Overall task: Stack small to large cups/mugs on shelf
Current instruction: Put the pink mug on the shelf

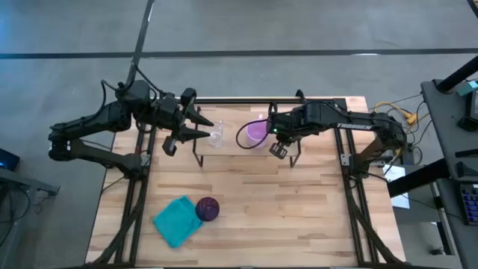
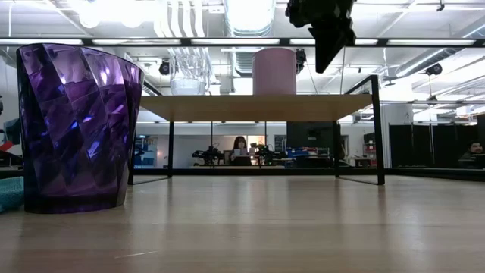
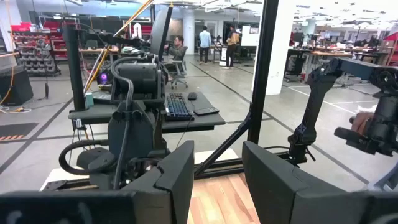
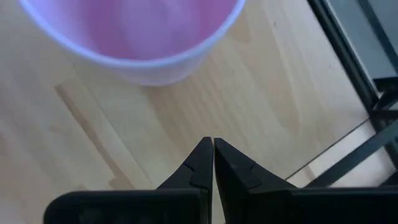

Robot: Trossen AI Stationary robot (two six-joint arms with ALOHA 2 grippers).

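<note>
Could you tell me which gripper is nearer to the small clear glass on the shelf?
Left. The left gripper hovers open right beside the small clear glass; the right gripper, shut, is beyond the light pink mug.

Grey concrete floor [image 1: 67,30] around the table, dark seam line [image 1: 224,54] crossing at 12 o'clock. Wooden tabletop [image 1: 269,202] light, plank-grained. Desk edge with keyboard [image 1: 470,202] at 3 o'clock, cables [image 1: 392,110] near 2 o'clock. Low view: open-plan lab, ceiling strip lights [image 2: 250,11] and ducts at 12 o'clock, seated person [image 2: 241,145] at desks far back, centre. Left wrist view: black desk with keyboard [image 3: 178,107], office chair [image 3: 163,28] behind, white pillar [image 3: 281,43] at 1 o'clock, people standing [image 3: 205,40] far off, red shelving [image 3: 31,37] at 10 o'clock.
</note>
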